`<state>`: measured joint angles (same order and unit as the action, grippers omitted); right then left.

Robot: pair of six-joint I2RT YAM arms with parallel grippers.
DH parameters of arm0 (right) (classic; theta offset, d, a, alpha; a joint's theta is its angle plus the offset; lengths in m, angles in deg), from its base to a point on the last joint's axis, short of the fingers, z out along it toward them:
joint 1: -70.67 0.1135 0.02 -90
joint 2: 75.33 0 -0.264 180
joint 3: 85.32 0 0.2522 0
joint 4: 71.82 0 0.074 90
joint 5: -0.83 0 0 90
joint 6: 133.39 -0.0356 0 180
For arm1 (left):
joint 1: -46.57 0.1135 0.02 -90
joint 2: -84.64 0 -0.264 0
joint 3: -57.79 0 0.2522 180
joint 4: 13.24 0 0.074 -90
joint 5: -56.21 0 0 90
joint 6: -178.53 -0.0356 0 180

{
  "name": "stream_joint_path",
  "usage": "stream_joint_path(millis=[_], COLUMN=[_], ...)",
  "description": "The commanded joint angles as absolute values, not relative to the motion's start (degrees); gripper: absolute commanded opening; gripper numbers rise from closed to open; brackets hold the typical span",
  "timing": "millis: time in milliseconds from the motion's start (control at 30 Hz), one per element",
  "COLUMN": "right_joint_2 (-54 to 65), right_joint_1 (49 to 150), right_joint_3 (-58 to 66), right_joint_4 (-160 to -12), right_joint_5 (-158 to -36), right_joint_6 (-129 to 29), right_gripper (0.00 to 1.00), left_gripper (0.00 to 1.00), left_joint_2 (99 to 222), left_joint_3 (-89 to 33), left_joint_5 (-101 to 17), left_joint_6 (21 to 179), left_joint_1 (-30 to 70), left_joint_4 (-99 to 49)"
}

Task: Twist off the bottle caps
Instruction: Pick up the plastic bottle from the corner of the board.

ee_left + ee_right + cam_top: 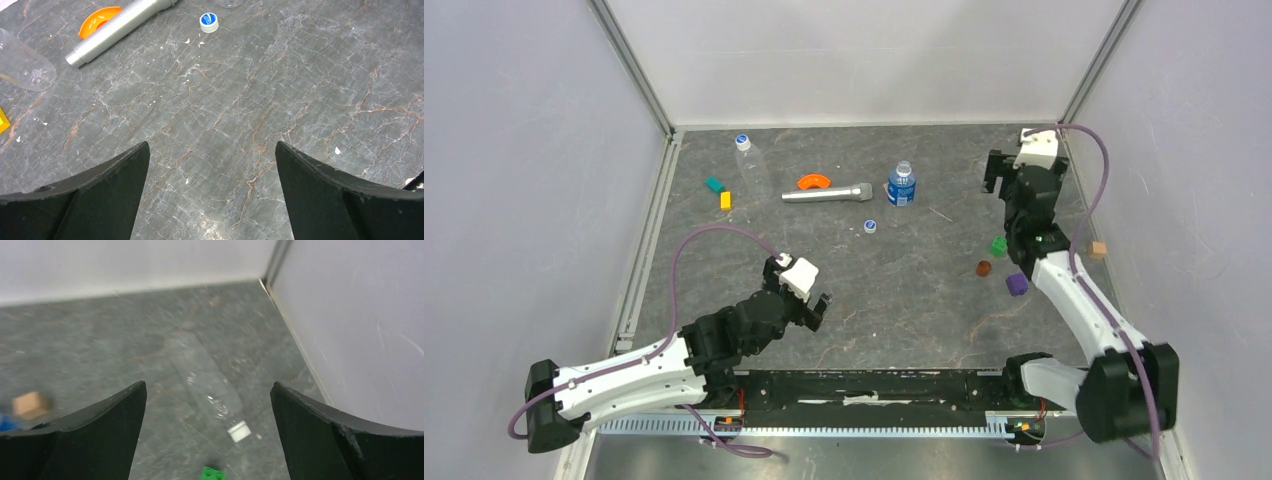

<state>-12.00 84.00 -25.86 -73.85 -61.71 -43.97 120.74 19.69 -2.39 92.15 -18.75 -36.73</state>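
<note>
Bottle [200,371] lies ahead of the wide-open, empty right hand [208,386]; left hand [211,145] likewise

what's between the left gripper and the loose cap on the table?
Nothing but bare tabletop with small white flecks between the left gripper and the loose cap; the left wrist view shows it.

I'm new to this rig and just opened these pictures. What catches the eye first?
A loose bottle cap lies alone mid-table, near the upright blue-label bottle. A clear bottle lies on its side at far left. The left gripper and right gripper are open, holding nothing.
</note>
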Motion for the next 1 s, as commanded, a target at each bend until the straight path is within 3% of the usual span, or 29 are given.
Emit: stream_joint_path(millis=[0, 100, 267, 533, 967], right_joint_2=[-3.63, 2.99, 11.4, 23.16, 36.46], right_joint_1=[73.56, 68.42, 65.03, 63.76, 62.94], right_joint_3=[-20.68, -18.2, -13.32, -3.08, 2.9], right_joint_4=[-81.79, -84.26, -86.39, -89.46, -90.32], right_joint_5=[-76.56, -83.83, -85.83, -89.58, -94.2], right_joint_6=[-49.29, -50.97, -49.92, -48.86, -47.28], right_gripper=[0.98, 0.96, 0.9, 0.89, 0.87], left_gripper=[1.0, 1.0, 1.0, 1.0, 1.0], left_joint_2=[120.31, 120.22, 120.54, 120.95, 120.58], left_joint_3=[19.31, 19.67, 19.25, 18.48, 17.93], left_joint_5=[-2.22, -3.58, -4.38, -4.64, -4.32], left_joint_6=[93.89, 94.05, 94.52, 94.24, 94.89], left_joint_1=[-18.39, -18.42, -18.33, -18.18, -18.07], left_joint_4=[-34.48, -34.41, -35.61, -34.84, -35.39])
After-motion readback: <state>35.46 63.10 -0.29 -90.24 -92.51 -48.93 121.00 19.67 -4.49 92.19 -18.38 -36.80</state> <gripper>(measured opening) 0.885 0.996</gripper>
